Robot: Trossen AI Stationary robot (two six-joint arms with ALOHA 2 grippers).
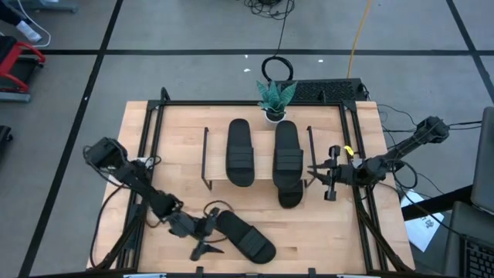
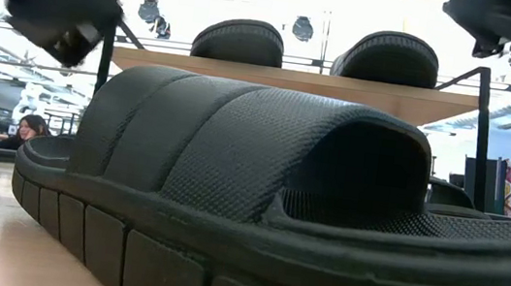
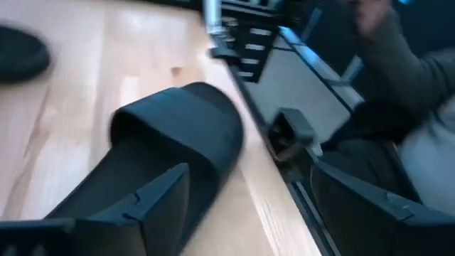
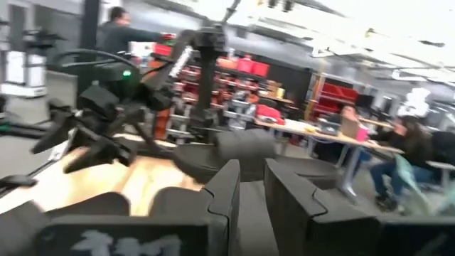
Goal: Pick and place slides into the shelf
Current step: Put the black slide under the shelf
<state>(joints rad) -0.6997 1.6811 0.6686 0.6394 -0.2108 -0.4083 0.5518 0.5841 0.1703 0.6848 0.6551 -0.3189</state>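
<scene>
Tabletop (image 1: pixel 177 147): left tool (image 1: pixel 207 235) open, seemingly beside slide (image 1: pixel 245 236).

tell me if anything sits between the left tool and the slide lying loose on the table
Nothing visible does. The left tool is right beside the loose slide, its fingers spread, with only bare tabletop around them.

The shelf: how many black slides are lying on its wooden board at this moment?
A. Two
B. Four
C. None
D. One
A. The high view shows two slides side by side on the shelf board, one on the left and one on the right, while a third slide lies on the table near the left gripper.
</scene>
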